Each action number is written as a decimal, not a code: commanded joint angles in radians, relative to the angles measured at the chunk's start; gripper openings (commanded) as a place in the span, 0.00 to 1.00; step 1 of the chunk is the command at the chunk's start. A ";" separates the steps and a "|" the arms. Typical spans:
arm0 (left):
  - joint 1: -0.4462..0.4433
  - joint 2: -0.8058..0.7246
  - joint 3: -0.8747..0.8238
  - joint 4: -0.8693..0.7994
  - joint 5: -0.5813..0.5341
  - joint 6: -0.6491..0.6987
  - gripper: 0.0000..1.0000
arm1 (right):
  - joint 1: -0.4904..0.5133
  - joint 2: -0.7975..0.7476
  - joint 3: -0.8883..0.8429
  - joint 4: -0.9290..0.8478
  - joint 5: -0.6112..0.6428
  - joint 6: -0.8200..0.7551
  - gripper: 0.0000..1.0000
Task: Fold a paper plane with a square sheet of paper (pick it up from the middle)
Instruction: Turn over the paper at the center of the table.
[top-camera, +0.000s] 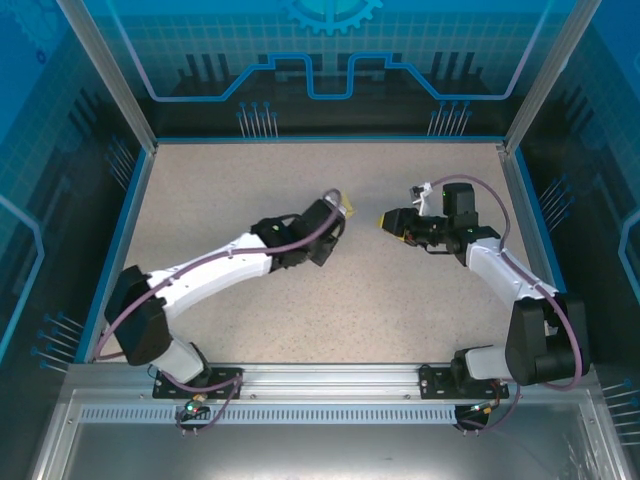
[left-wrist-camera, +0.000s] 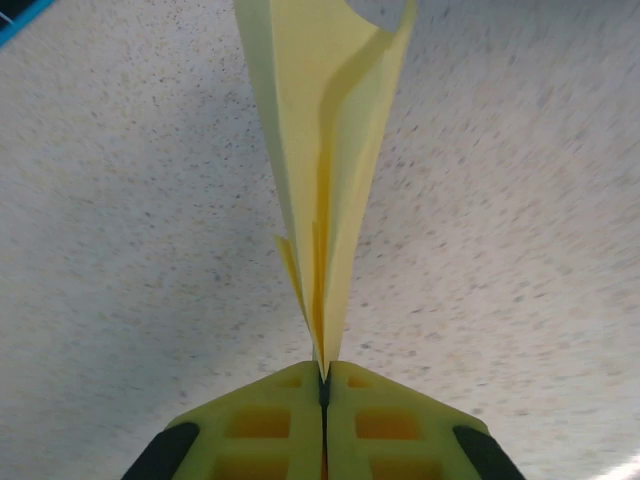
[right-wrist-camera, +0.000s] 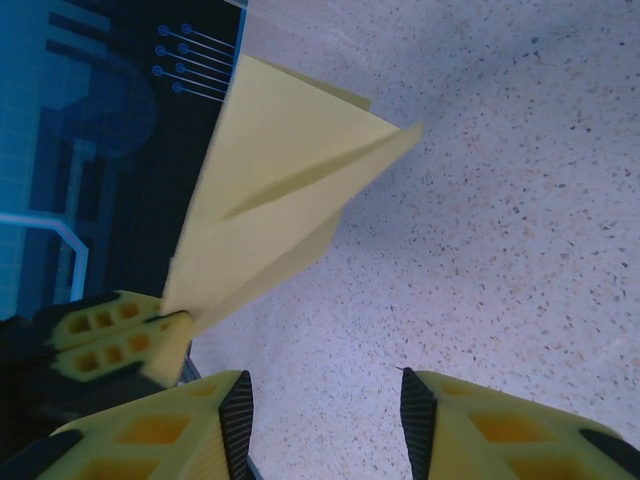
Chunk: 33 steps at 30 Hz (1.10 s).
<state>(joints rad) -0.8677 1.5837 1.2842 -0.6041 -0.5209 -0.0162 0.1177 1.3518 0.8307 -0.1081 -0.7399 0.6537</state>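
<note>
One grip carries everything: the left gripper (left-wrist-camera: 323, 376) is clenched on the paper plane (left-wrist-camera: 325, 150) at its centre crease, likely keeping the folds pressed, over the counter (left-wrist-camera: 520, 200). The right gripper (right-wrist-camera: 325, 400) faces it, fingers released, probably ready to receive.

A speckled beige table (top-camera: 380, 310), edged in blue, carries both arm bases (top-camera: 195, 378) at its near edge.

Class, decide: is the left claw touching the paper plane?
Touching. In the left wrist view the left claw is shut on the paper plane, pinching its folded edge.
</note>
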 joint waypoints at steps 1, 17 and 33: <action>-0.069 0.049 -0.041 0.052 -0.222 0.185 0.06 | -0.022 -0.025 0.025 -0.041 0.005 -0.032 0.46; -0.306 0.277 -0.193 0.371 -0.330 0.433 0.07 | -0.020 0.084 0.019 0.039 -0.066 0.021 0.40; -0.331 0.304 -0.172 0.326 -0.169 0.372 0.25 | 0.095 0.244 -0.037 0.025 -0.041 0.021 0.31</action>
<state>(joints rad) -1.1908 1.8866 1.1019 -0.2535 -0.7479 0.3904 0.1986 1.5749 0.8200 -0.0597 -0.7853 0.6769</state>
